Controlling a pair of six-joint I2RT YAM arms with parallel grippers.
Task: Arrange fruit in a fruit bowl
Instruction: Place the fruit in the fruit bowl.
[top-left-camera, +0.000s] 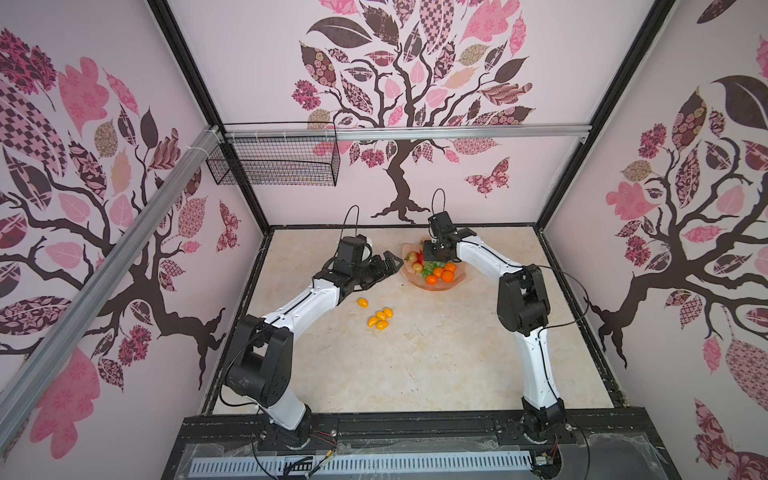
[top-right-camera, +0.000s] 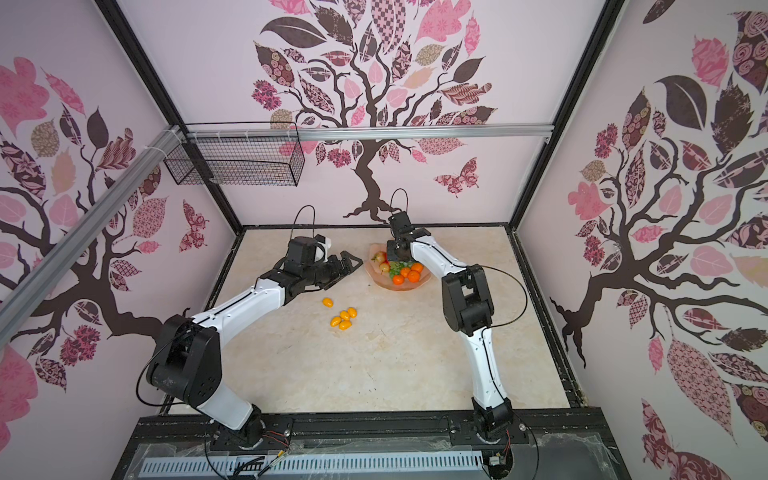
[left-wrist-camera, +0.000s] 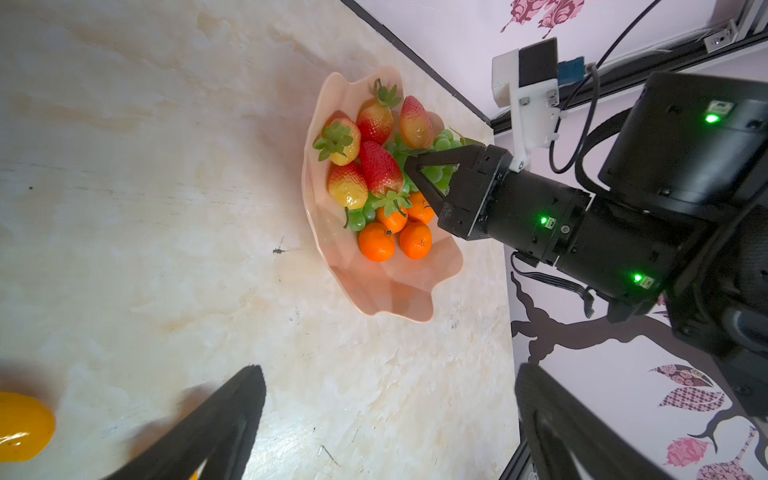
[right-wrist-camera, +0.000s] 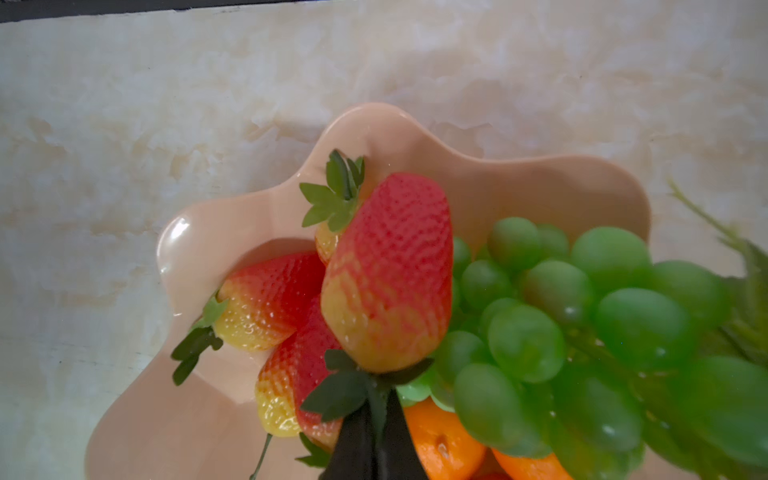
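Fingers of right gripper (right-wrist-camera: 378, 405) closed on the cap of a strawberry (right-wrist-camera: 388, 274); its long axis extends straight ahead, over the bowl (right-wrist-camera: 199, 232). Left gripper (left-wrist-camera: 390, 370), open, sits nearer the tomatoes (top-left-camera: 380, 318) on the bench (top-left-camera: 415, 365).

The fruit bowl (top-right-camera: 384, 283) sits far on the bench (top-right-camera: 374, 374), under the right gripper (top-right-camera: 394, 262); five tomatoes (top-right-camera: 345, 316) lie nearer, left.

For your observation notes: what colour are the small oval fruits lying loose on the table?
Yellow-orange; the oval fruits show best in a top view.
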